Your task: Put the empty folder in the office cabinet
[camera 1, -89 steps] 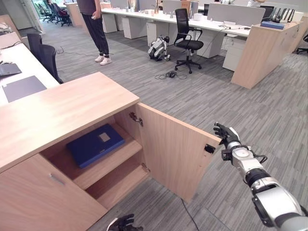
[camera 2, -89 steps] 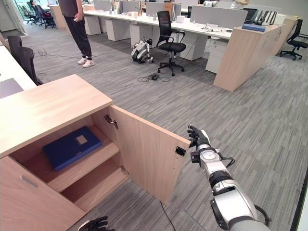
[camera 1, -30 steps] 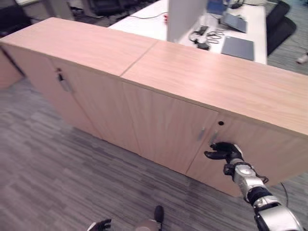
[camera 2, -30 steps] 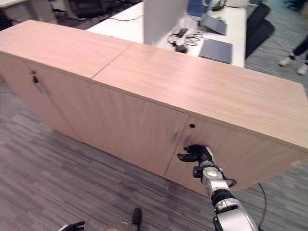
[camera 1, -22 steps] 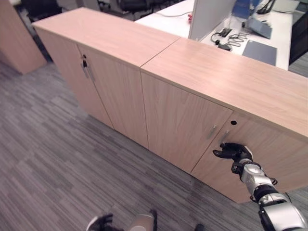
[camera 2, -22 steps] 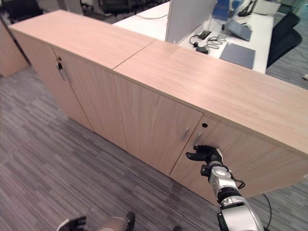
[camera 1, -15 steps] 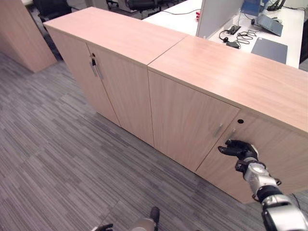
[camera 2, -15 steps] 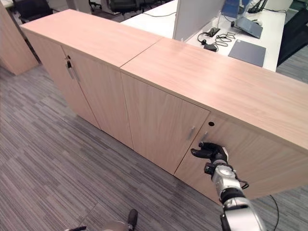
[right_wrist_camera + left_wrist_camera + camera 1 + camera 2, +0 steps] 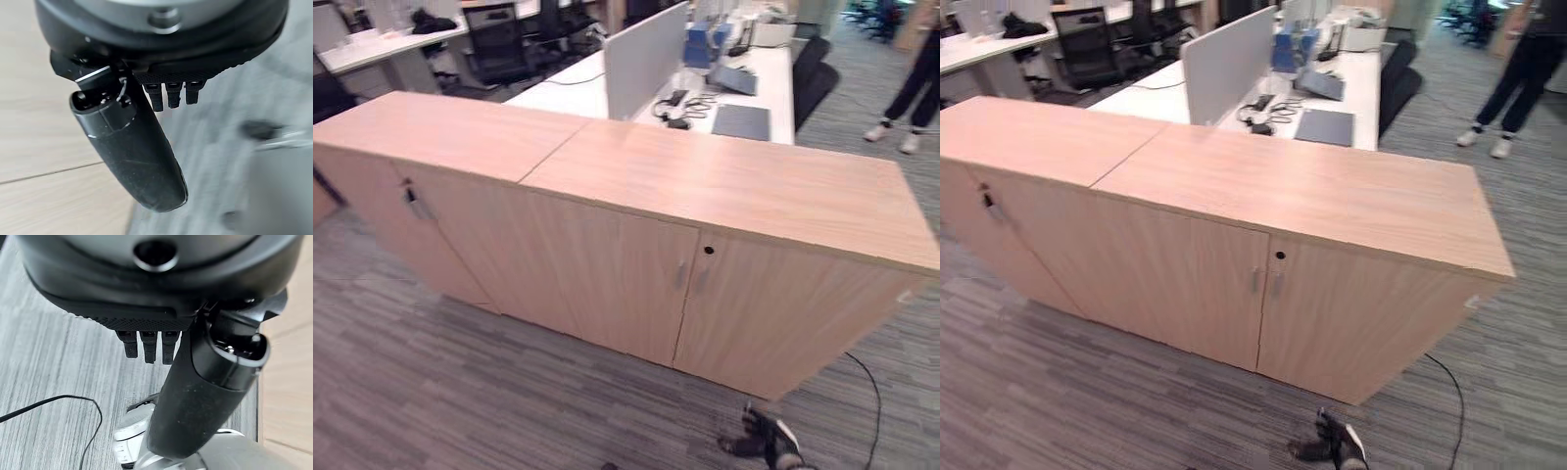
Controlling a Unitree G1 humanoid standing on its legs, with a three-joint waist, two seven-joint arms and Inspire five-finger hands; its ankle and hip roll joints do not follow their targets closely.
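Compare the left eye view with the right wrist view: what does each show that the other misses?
Left eye view: the whole office cabinet with its doors shut, the white desk behind it and a person's legs. Right wrist view: the right hand up close, with fingers relaxed and holding nothing. Shared: the right hand, pale cabinet wood and grey carpet.
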